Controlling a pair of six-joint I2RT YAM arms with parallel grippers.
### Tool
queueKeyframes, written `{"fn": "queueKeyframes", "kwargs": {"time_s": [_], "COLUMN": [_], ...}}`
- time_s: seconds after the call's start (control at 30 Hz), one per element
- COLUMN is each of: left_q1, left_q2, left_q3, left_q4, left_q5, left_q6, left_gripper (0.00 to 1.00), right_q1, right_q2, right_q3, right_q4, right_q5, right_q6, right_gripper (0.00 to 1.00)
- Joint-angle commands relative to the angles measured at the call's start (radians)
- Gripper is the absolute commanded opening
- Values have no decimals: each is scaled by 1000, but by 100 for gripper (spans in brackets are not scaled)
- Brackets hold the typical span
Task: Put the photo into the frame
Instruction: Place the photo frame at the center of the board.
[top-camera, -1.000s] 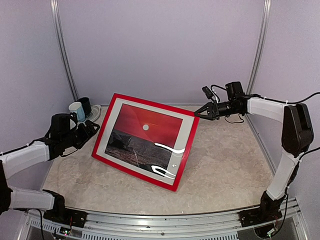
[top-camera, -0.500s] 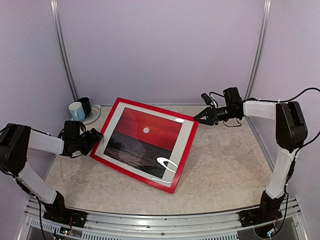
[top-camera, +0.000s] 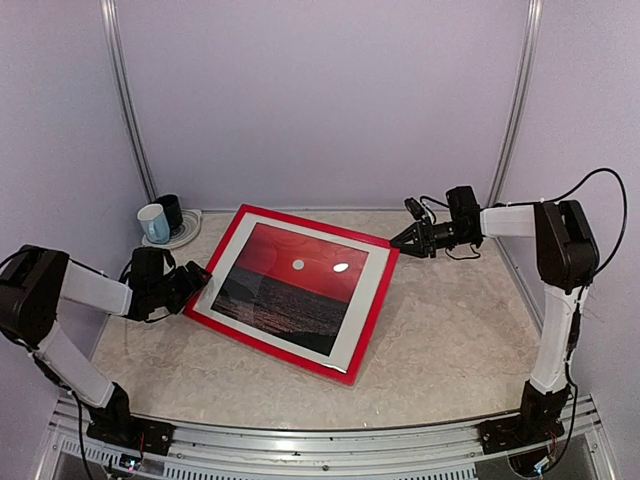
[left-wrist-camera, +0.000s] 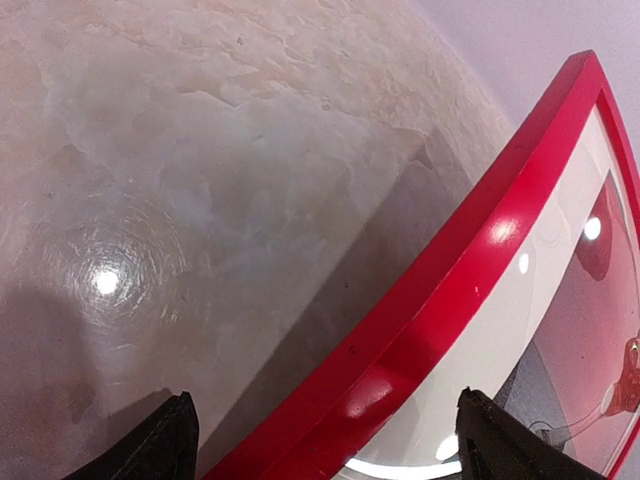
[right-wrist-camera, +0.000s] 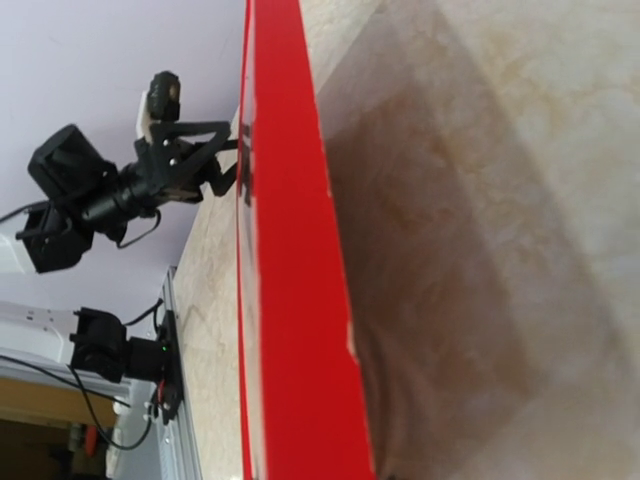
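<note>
The top view looks down from high and near over the whole table (top-camera: 450, 340). The wrist views sit low and close — the frame (left-wrist-camera: 430, 330), shared by all three, fills one's lower right, the other's centre.

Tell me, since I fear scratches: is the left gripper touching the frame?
Cannot tell. In the left wrist view the open left gripper straddles the red edge of the frame, but neither contact nor a gap shows plainly.

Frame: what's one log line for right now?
photo: in frame | left tool: open at left edge | right tool: grips far corner
</note>
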Motion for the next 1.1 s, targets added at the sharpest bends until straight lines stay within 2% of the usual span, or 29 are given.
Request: {"fn": "queueKeyframes", "kwargs": {"time_s": [0.0, 0.43, 1.07], "left_q1": [-27, -63, -158], "left_q2": [-19, -42, -137], "left_q3": [-35, -93, -157], "left_q4": [17, 52, 65], "left_q5": [45, 76, 77], "left_q6": [-9, -43, -103], "left_gripper": [88, 87, 87], "right_q1": [-31, -47, -89], "right_q2": [58, 188, 255], "right_q3": [56, 135, 151], "right_q4": [48, 38, 100], "right_q5": [71, 90, 160], "right_q6": [-4, 43, 210], "right_gripper": [0, 0, 14]}}
